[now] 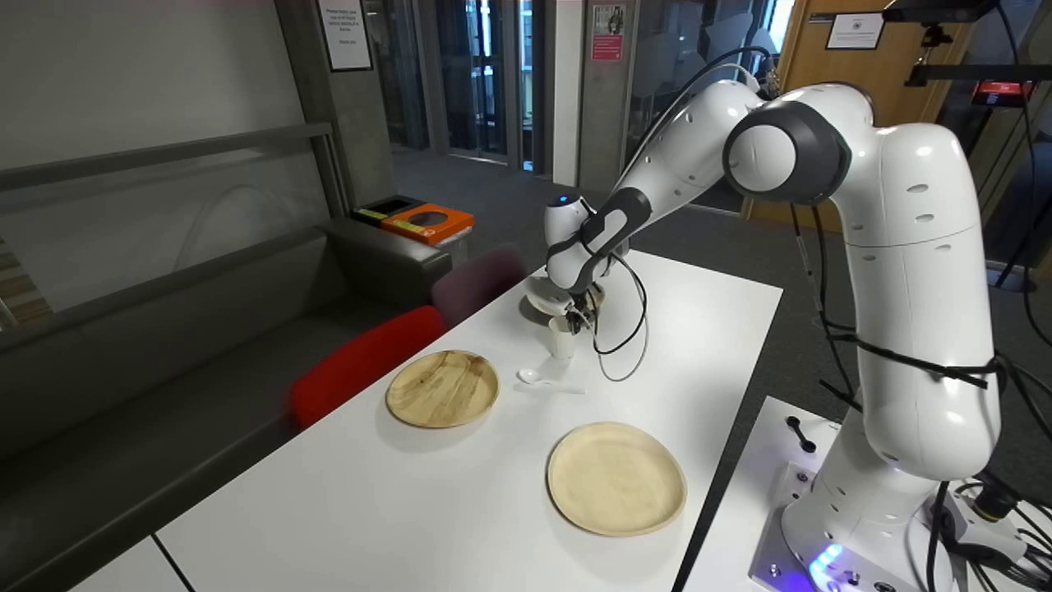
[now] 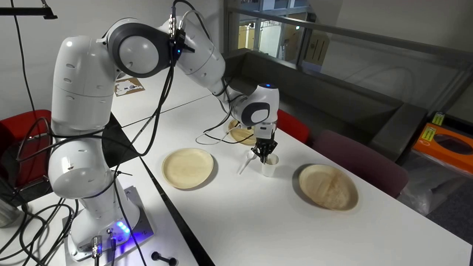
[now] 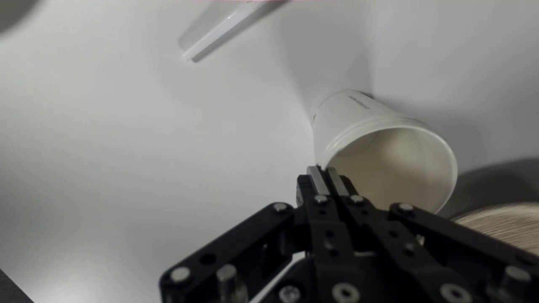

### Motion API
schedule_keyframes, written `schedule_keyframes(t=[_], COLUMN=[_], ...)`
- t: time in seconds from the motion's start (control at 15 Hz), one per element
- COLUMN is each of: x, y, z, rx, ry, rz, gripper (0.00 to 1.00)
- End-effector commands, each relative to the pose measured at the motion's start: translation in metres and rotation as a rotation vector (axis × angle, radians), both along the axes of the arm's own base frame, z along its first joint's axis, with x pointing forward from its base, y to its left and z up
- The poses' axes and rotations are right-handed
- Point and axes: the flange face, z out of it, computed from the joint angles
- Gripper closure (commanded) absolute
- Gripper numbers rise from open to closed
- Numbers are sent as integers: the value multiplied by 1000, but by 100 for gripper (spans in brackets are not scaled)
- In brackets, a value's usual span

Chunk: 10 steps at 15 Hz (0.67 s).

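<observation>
A white cup [image 3: 349, 113] stands open side up, its rim facing the camera in the wrist view. My gripper [image 3: 323, 171] is shut on the cup's near rim, with one finger inside the cup and one outside. The cup also shows in both exterior views [image 1: 561, 340] [image 2: 269, 169], below the gripper [image 1: 574, 319] [image 2: 264, 158]. It looks upright; I cannot tell whether its base touches the table. A white plastic spoon [image 1: 544, 382] lies on the table beside the cup. The spoon also shows in an exterior view [image 2: 247, 159], and its handle in the wrist view [image 3: 223, 31].
A wooden plate [image 1: 444, 389] lies near the table edge by a red chair [image 1: 362, 362]. A paler round plate [image 1: 616, 479] lies nearer the robot base. Another plate [image 2: 329, 187] lies past the cup; its edge shows in the wrist view [image 3: 505, 223]. Cables hang from the arm.
</observation>
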Motion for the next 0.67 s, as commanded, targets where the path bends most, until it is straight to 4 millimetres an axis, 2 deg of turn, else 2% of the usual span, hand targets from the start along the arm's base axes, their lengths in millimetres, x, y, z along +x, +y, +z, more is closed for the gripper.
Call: schedule_keyframes(t=[0.0, 0.13, 0.2, 0.33, 0.4, 0.6], x=[3, 2, 2, 2, 2, 2], y=[-2, -2, -2, -2, -2, -3], z=[12, 14, 14, 14, 13, 14], rx=[5, 2, 2, 2, 2, 2], ry=[20, 11, 12, 13, 14, 15], rz=[7, 10, 10, 9, 9, 9], gripper=[99, 99, 90, 87, 96, 99])
